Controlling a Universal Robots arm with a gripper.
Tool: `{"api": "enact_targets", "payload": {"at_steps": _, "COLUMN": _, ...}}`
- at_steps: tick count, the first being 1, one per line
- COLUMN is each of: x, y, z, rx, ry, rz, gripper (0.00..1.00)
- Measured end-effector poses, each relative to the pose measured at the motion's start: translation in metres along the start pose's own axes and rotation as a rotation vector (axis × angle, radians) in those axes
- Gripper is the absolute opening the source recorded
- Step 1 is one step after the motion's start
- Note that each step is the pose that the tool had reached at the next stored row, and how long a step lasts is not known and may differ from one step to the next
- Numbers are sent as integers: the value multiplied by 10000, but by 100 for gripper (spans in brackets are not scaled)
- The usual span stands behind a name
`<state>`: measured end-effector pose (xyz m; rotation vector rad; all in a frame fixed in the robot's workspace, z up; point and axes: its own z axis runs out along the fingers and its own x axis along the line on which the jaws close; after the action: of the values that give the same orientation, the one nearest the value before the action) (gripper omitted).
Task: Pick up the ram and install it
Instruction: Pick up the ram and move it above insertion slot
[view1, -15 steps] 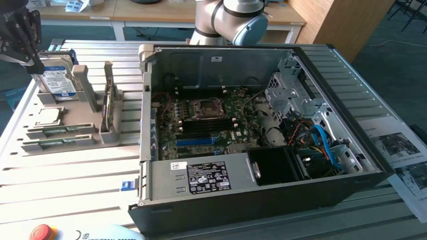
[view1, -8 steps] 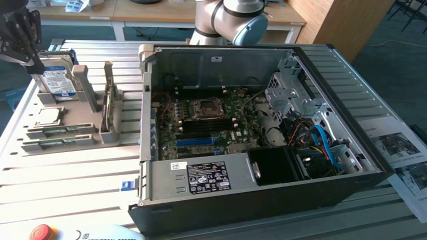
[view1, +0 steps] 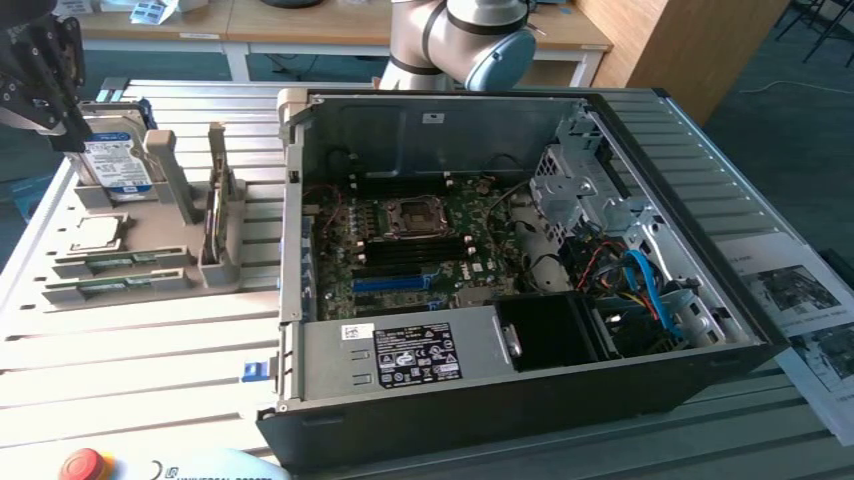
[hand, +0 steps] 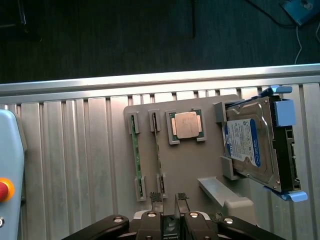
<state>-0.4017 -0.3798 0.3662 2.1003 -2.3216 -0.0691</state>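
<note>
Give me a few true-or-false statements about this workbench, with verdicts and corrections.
1. The hard drive sits in the gray holder beside the processor. True.
2. The computer case is closed. False: its side is open, with the motherboard exposed.
3. The fingers clamp the ram. False: they stand apart with nothing between them; the ram lies in the holder.
4. A red button sits on a pale device. True.
</note>
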Motion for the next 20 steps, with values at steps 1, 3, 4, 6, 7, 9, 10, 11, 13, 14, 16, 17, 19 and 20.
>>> {"api": "enact_targets", "payload": {"at_steps": 1, "x": 0, "y": 0, "z": 1, "rx": 1, "ry": 0, "rz": 0, "gripper": 24}}
{"api": "enact_targets", "payload": {"at_steps": 3, "x": 0, "y": -1, "z": 8, "rx": 3, "ry": 4, "rz": -1, "gripper": 24}}
{"api": "enact_targets", "payload": {"at_steps": 4, "x": 0, "y": -1, "z": 12, "rx": 1, "ry": 12, "rz": -1, "gripper": 24}}
{"api": "enact_targets", "payload": {"at_steps": 6, "x": 0, "y": -1, "z": 22, "rx": 4, "ry": 34, "rz": -2, "gripper": 24}}
{"api": "enact_targets", "payload": {"at_steps": 7, "x": 1, "y": -1, "z": 27, "rx": 5, "ry": 47, "rz": -3, "gripper": 24}}
{"api": "enact_targets", "payload": {"at_steps": 9, "x": 1, "y": -2, "z": 40, "rx": 9, "ry": 71, "rz": -6, "gripper": 24}}
{"api": "enact_targets", "payload": {"at_steps": 10, "x": 1, "y": -2, "z": 47, "rx": 9, "ry": 86, "rz": -7, "gripper": 24}}
{"api": "enact_targets", "payload": {"at_steps": 11, "x": 2, "y": -2, "z": 57, "rx": 11, "ry": 99, "rz": -8, "gripper": 24}}
{"api": "enact_targets", "payload": {"at_steps": 13, "x": 2, "y": -3, "z": 78, "rx": 14, "ry": 129, "rz": -9, "gripper": 24}}
{"api": "enact_targets", "payload": {"at_steps": 14, "x": 2, "y": -4, "z": 90, "rx": 15, "ry": 144, "rz": -9, "gripper": 24}}
{"api": "enact_targets", "payload": {"at_steps": 16, "x": 3, "y": -5, "z": 114, "rx": 17, "ry": 174, "rz": -10, "gripper": 24}}
{"api": "enact_targets", "payload": {"at_steps": 17, "x": 3, "y": -5, "z": 125, "rx": 19, "ry": 189, "rz": -11, "gripper": 24}}
{"api": "enact_targets", "payload": {"at_steps": 19, "x": 3, "y": -6, "z": 147, "rx": 21, "ry": 215, "rz": -11, "gripper": 24}}
{"api": "enact_targets", "payload": {"at_steps": 20, "x": 4, "y": -6, "z": 157, "rx": 23, "ry": 228, "rz": -11, "gripper": 24}}
